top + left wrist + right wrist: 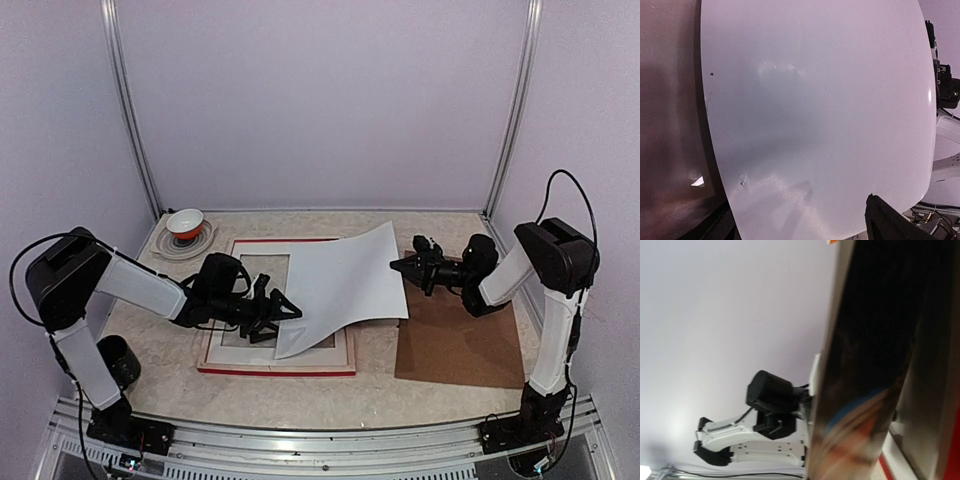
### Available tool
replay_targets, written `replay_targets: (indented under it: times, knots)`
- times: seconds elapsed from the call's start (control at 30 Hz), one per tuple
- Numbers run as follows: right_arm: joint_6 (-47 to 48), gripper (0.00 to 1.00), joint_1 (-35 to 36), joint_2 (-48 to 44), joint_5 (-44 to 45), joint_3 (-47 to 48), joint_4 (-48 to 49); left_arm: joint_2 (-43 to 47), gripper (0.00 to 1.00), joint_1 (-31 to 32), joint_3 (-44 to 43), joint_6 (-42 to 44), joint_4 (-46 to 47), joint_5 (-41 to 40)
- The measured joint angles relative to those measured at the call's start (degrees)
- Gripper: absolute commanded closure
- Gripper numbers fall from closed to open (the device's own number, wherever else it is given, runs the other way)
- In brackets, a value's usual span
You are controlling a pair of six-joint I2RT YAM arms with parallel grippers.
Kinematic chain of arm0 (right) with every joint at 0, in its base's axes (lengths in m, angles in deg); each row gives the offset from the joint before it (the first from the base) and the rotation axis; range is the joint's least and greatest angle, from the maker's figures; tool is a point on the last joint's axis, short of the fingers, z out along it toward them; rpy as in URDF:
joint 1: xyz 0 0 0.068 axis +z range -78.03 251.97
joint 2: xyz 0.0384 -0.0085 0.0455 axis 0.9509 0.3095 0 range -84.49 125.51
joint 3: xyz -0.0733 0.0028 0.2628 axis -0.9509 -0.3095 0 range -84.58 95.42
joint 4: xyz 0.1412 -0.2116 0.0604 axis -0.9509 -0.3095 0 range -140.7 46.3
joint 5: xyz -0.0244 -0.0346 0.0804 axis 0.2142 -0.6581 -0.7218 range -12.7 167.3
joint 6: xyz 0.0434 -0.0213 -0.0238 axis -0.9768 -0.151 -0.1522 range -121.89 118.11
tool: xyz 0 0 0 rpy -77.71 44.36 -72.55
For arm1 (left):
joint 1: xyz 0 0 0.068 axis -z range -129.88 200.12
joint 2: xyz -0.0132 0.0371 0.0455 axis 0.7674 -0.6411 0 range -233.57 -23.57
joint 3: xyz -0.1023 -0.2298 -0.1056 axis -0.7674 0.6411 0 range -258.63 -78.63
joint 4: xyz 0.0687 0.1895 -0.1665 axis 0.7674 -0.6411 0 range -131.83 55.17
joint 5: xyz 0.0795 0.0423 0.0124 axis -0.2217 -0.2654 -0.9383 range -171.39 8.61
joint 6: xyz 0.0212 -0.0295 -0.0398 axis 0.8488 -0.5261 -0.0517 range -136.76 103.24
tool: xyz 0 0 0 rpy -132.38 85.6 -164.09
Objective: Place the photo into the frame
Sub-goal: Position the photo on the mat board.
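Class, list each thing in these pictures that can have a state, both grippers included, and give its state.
photo: white back up, bowed, draped askew over the frame, not seated in it.
frame: lying flat, pale back up.
right gripper: shut on the photo's right edge.
left gripper: open, at the photo's left edge.
backing board: lying flat, beside the frame.
bowl: upright on a plate.

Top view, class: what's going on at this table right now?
Two robot arms are working on a framing job. The right gripper is shut on the right edge of the photo, which arches white-back-up over the frame. The frame lies face down on the table. The left gripper is open at the photo's lower left corner. The photo is not yet seated in the frame. A brown backing board lies to the right.
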Motion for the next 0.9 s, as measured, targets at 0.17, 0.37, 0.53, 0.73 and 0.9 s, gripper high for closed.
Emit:
replay_targets:
  times: [0.17,0.37,0.53,0.73,0.9]
  knots:
    - [8.5,1.0,0.0,-0.2,-1.0,-0.1,-9.8,1.6,0.19,-0.5,1.0,-0.7,2.4,0.0]
    - [27.4,1.0,0.0,-3.1,0.1,2.4,-34.7,2.4,0.23,-0.6,1.0,-1.0,4.8,0.0]
    - [38.4,1.0,0.0,-4.7,1.8,6.3,-48.5,2.4,0.26,-0.6,1.0,-1.0,5.2,-0.1]
    - [45.7,1.0,0.2,-4.7,4.0,8.2,-57.9,2.4,0.32,-0.6,0.9,0.3,4.0,-1.6]
    - [49.4,1.0,0.6,-4.6,5.6,10.1,-63.0,2.4,0.39,-0.3,-0.1,2.6,0.7,-3.4]
